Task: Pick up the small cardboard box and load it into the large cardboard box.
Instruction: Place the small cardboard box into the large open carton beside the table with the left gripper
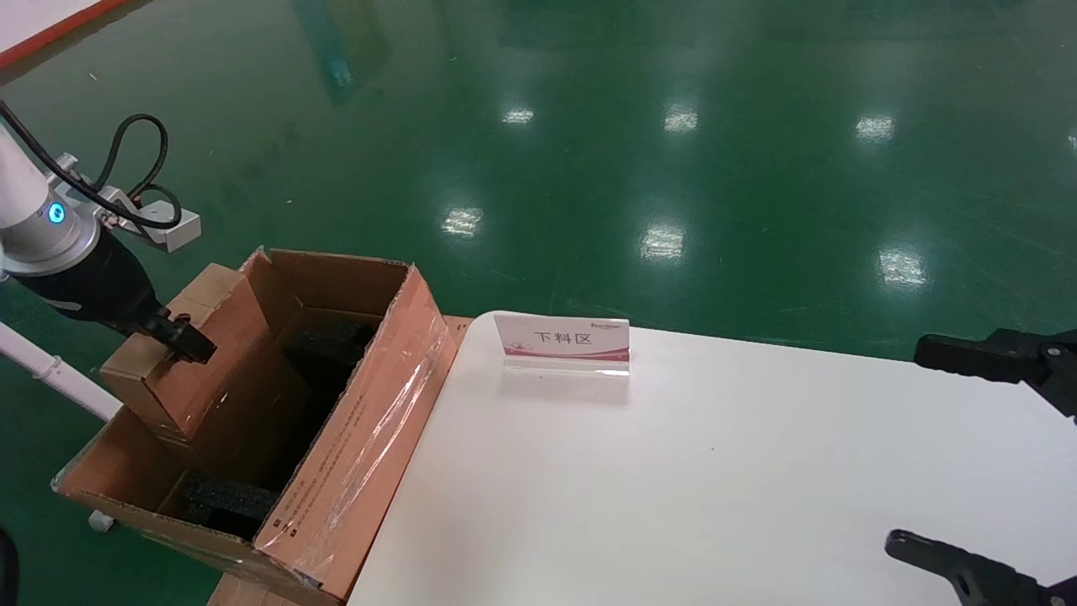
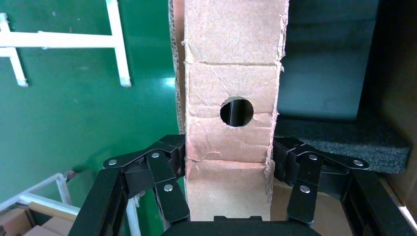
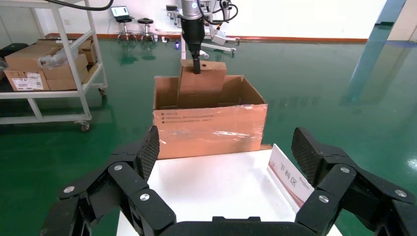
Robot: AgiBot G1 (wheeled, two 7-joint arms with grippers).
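Observation:
My left gripper (image 1: 181, 337) is shut on the small cardboard box (image 1: 181, 353), its fingers clamped on both sides of the narrow face with the round hole (image 2: 236, 111). The small cardboard box (image 2: 231, 93) hangs tilted, its lower part inside the large cardboard box (image 1: 362, 421), against the far-left wall. The large cardboard box stands open with upright flaps and black foam blocks (image 1: 227, 501) inside. The right wrist view shows it too (image 3: 209, 128), with the small box (image 3: 201, 83) standing in it. My right gripper (image 3: 226, 152) is open and empty over the white table (image 1: 715, 471).
A small sign card (image 1: 564, 343) stands on the table's far edge near the large box. A wheeled rack with cartons (image 3: 44, 69) stands on the green floor beyond. White frame legs (image 2: 64, 42) show beside the small box.

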